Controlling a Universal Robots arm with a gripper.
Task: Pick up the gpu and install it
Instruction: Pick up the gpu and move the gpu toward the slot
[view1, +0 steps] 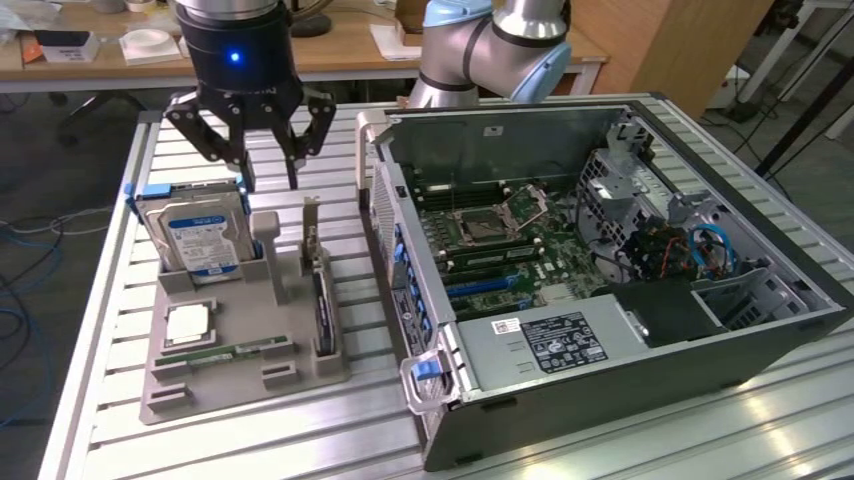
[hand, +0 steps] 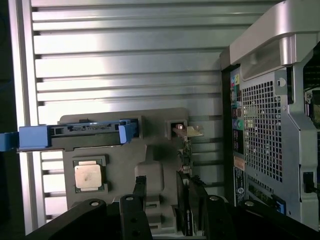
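Exterior view showed the gpu (view1: 323, 305) standing on its long edge in a slot of the grey holder (view1: 234, 388), along the holder's edge that faced the computer case (view1: 501, 140). Its slim metal bracket (view1: 311, 222) rose at the far end of the slot. The card was still seated, with nothing gripping it.

In the wrist view the gpu (hand: 186, 156) appeared edge-on as a thin dark strip, with its bracket tab (hand: 192, 132) at the holder's (hand: 150, 150) far edge.

The gripper (view1: 262, 155) hung above the far end of the holder, over the gap between the card's bracket and the hard drive (view1: 200, 238). Its fingers (view1: 200, 128) were only partly open and held nothing; it touched neither the card nor the drive. In the wrist view the gripper (hand: 170, 212) had its dark fingers (hand: 132, 212) to either side of the card's near part.

The hard drive, in its blue carrier, stood upright at the holder's far corner, away from the case. A square processor chip (view1: 187, 322) lay flat in a recess near the middle of the holder, and a memory stick (view1: 235, 351) lay just beside it toward the near edge.

The holder rested on the slatted metal table (view1: 100, 330), close to the case, which lay on its side with its motherboard (view1: 514, 240) exposed. The robot arm (view1: 501, 45) stood at the table's far edge.
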